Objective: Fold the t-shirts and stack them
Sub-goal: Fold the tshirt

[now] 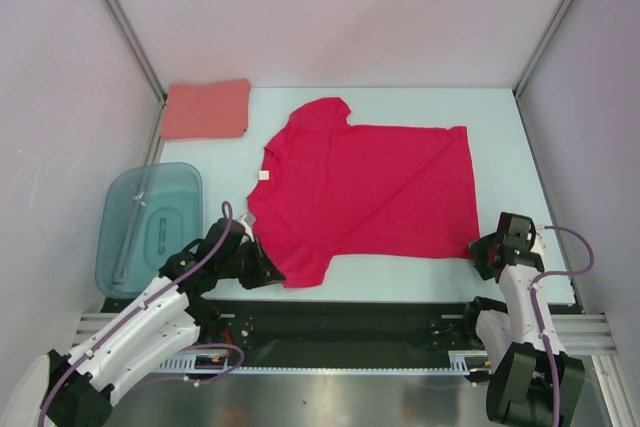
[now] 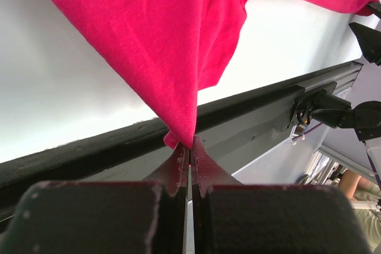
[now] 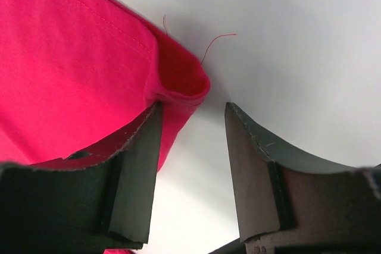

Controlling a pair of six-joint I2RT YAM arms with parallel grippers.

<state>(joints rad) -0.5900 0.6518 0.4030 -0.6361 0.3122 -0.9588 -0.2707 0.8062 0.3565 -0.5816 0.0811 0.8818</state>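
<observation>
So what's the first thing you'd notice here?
The big red t-shirt, spread flat in the middle of the table. The left gripper pinches its near sleeve, and the right gripper stands open at its near hem corner. A folded pink t-shirt lies at the far left corner.

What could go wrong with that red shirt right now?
The right fingers stand open, with the hem corner of the red t-shirt between the fingertips; closing could miss it. The left fingers pinch only a sleeve corner, which might slip out when lifted. A one-sided lift would likely bunch the shirt.
</observation>
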